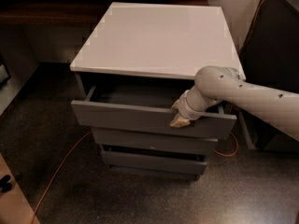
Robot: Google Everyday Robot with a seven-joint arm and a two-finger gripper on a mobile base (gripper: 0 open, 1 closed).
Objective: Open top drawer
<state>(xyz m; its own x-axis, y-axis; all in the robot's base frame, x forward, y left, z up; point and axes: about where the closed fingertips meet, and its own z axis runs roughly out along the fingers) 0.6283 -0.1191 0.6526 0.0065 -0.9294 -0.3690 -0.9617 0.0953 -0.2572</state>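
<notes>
The top drawer is the uppermost of three dark grey drawers in a cabinet with a white top. It stands pulled out partway, and its shallow grey inside shows behind the flat front panel. My gripper comes in from the right on a pale arm. Its tan fingertips hook over the top edge of the drawer front, right of its middle.
Two lower grey drawers sit beneath, less far out. An orange cable runs across the dark speckled floor at the left and another loops at the right. A dark cabinet stands close on the right. A brown box corner is at bottom left.
</notes>
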